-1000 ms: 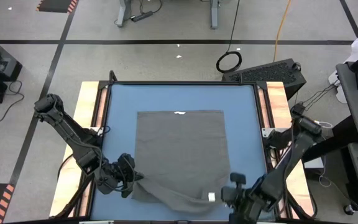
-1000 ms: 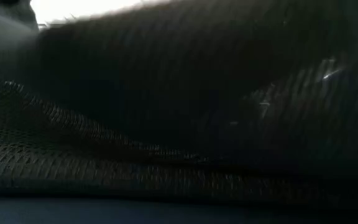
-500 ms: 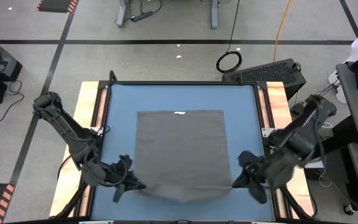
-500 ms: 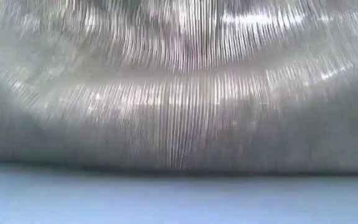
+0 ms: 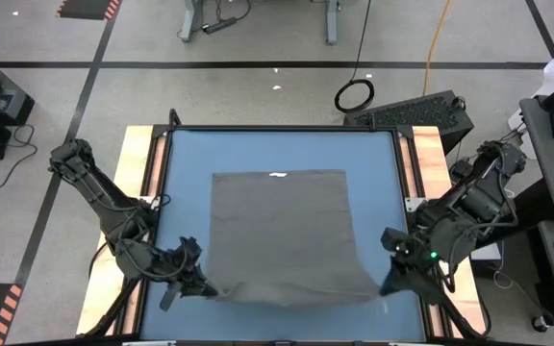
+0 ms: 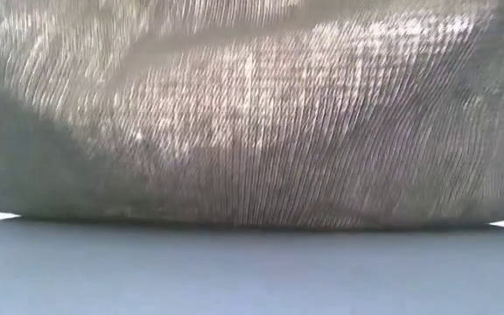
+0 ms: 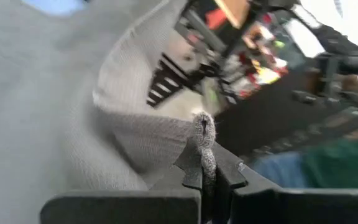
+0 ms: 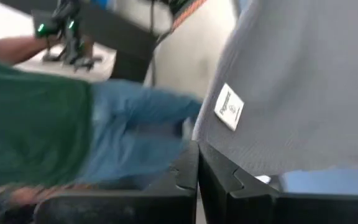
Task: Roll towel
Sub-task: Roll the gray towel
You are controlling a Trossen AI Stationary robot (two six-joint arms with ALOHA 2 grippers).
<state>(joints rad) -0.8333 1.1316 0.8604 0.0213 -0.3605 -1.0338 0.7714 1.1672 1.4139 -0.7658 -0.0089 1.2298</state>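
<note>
Both end effectors, left (image 5: 192,280) and right (image 5: 392,272), are clamped on the towel's (image 5: 282,226) near corners, its near edge raised above the blue tabletop (image 5: 186,159); uneven pull could tear a corner loose, skewing the roll

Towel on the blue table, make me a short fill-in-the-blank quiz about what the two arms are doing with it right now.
1. The left gripper pinches a corner of the ____.
2. The towel lies on a ____ table.
3. The right gripper is at the towel's other near ____.

Missing words: towel; blue; corner
</note>
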